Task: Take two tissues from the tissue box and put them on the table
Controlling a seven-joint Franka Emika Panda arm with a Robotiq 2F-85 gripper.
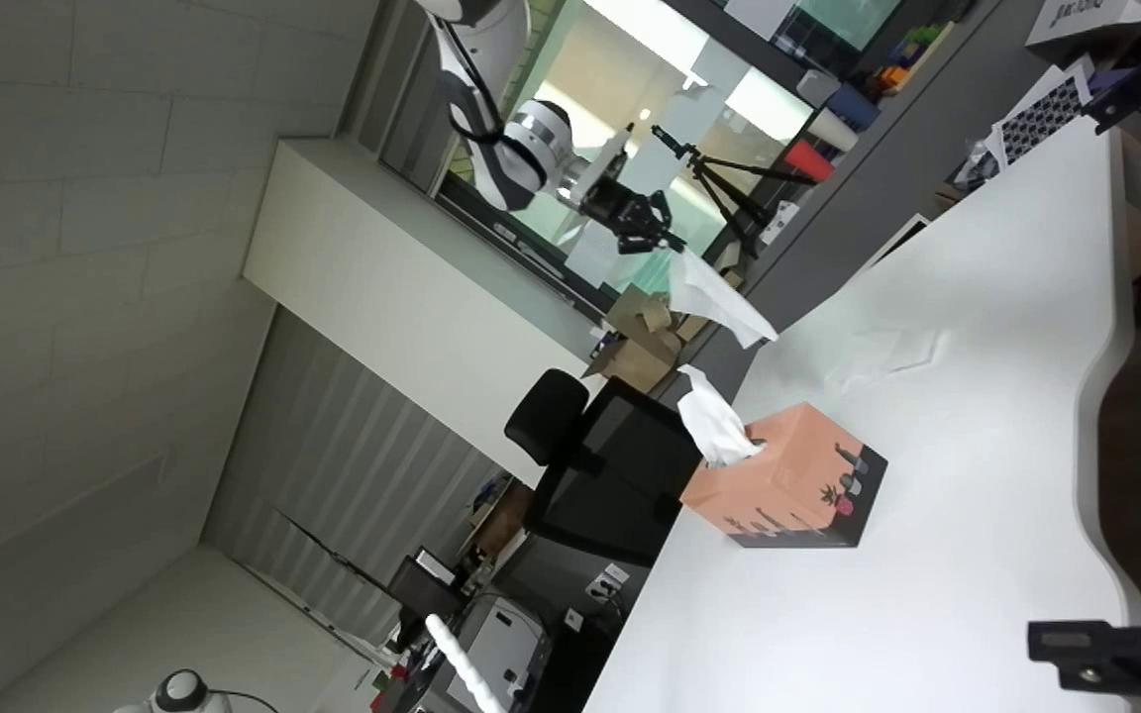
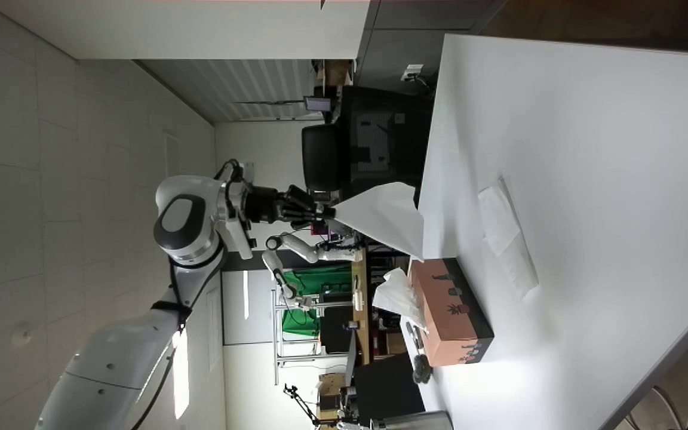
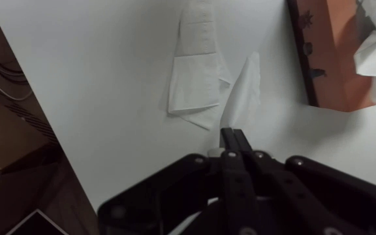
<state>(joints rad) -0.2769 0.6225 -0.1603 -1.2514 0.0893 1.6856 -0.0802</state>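
My claw (image 3: 233,131) pinched one tissue (image 2: 383,218) tight by its end, up in the air | a folded tissue (image 3: 194,81) lay on the white tabletop (image 2: 589,179) | the orange tissue box (image 1: 793,470) sat near it, with another tissue (image 1: 714,421) poking out of its top

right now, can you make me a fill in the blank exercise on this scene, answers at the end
The gripper is ____ (open or shut) on a hanging tissue.
A folded tissue lies on the ____.
A third tissue pokes ____ of the tissue box.
The office chair is ____ in colour.

Missing words: shut; table; out; black
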